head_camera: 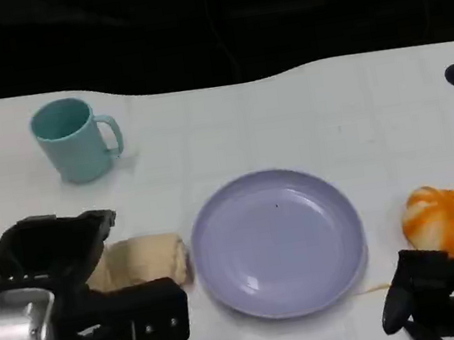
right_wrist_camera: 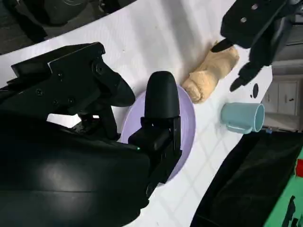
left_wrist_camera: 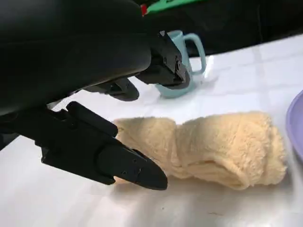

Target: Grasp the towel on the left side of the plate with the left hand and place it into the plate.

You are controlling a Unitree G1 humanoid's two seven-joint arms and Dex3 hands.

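There is one plate (head_camera: pixel 278 243), lavender in colour. Left of the plate lies one rolled towel (head_camera: pixel 142 262), and behind it to the left stands one teal mug (head_camera: pixel 75 139). Right of the plate sits one orange-and-white pumpkin (head_camera: pixel 453 221). Two black hands, the left hand (head_camera: pixel 82 286) and the right hand (head_camera: pixel 438 292), are near the plate.

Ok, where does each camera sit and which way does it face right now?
Head view: high on the robot, looking down at the plate; left hand and right hand show low in the picture.
Left wrist view: behind the left hand, facing the towel and the mug.
Right wrist view: behind the right hand, facing across the plate.
All three share towel, mug and plate.
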